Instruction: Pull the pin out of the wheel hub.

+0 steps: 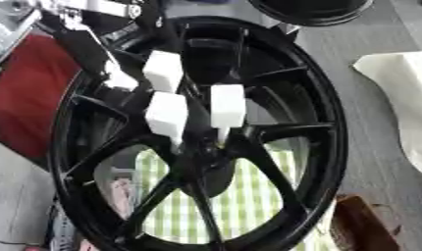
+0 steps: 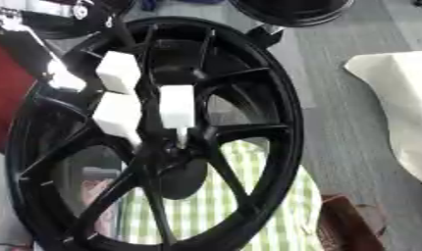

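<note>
Reaching in from the upper left, my left hand [image 1: 176, 105] is at the upper left of the wheel, short of the hub [image 1: 197, 162] centre, its dark metallic fingers [image 1: 227, 105] pointing down toward the middle where the spokes meet. Two of the three white, block-shaped pin heads stand close together, left of and above the hub centre, and something thin and pale shows below the third, which I take to be the pin's shaft; the fingers have not closed on it. My right hand is not in either view.

The wheel is a black rim with stiff, glossy, angular spokes, cast metal by the look of it, and I judge it heavy enough to stay put while I pull. The pin looks slim below its head, rigid and probably smooth, so it may slip; I would pinch it near its exposed top and draw straight along its axis, not sideways.

Through the spokes a green-and-white checked cloth [image 1: 249, 201] shows. A cream sheet [image 1: 403, 98] lies to the right on grey flooring.
</note>
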